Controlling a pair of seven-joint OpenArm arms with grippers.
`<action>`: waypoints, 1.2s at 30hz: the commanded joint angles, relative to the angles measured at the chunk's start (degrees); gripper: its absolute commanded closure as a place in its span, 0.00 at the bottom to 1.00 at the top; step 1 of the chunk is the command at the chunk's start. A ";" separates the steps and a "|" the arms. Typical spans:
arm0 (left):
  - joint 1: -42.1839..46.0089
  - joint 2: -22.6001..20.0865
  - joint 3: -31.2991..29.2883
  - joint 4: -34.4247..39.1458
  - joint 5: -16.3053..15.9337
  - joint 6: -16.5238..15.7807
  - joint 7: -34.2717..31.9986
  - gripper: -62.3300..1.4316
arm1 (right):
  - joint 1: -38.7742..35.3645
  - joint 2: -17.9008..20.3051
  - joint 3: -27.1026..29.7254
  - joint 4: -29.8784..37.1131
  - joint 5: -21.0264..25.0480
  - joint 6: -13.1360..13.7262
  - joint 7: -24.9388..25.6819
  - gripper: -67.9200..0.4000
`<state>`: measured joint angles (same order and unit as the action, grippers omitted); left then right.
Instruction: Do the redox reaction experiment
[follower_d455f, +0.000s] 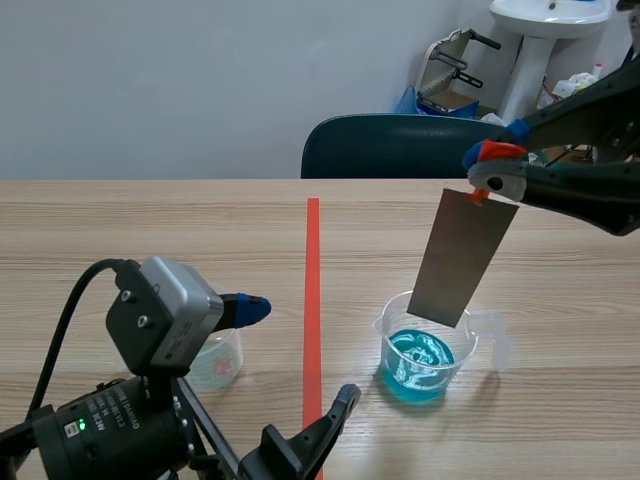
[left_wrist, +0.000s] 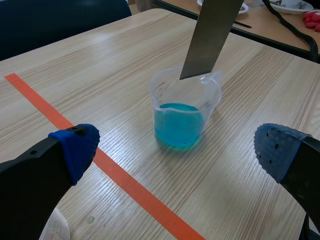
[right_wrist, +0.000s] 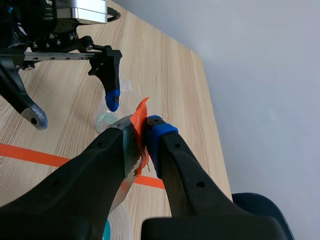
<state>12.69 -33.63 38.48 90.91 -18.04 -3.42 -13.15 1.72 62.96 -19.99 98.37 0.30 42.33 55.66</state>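
Beaker (follower_d455f: 428, 345) mouth blocked from above: metal plate (follower_d455f: 465, 258) hangs tilted over it, lower edge about at the rim, pinched in my right claw (follower_d455f: 490, 165); my left claw (left_wrist: 175, 150) spread wide, open run over the table (follower_d455f: 150, 230) straight to the beaker; small cup (follower_d455f: 215, 360) crowds my left finger; free wood either side of the tape line (follower_d455f: 313, 290).

Scene view facing the beaker (follower_d455f: 428, 352) from the robot's side, mid-distance, left wrist view close, angled down at it — right wrist view steeply above, all sharing it.
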 joint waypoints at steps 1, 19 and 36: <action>-0.02 0.59 0.00 0.72 -0.35 -0.13 -0.98 0.00 | 0.83 1.46 0.50 0.98 1.99 0.39 1.09 0.98; -0.02 0.59 0.00 0.72 -0.35 -0.13 -0.98 0.00 | 0.98 7.19 0.66 3.58 8.15 0.39 1.07 0.98; -0.02 0.59 0.00 0.72 -0.35 -0.13 -0.98 0.00 | 0.98 7.17 0.66 3.58 8.15 0.39 1.05 0.98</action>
<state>12.69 -33.63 38.48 90.91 -18.04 -3.42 -13.15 1.72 69.56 -19.99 101.43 7.14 42.30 55.66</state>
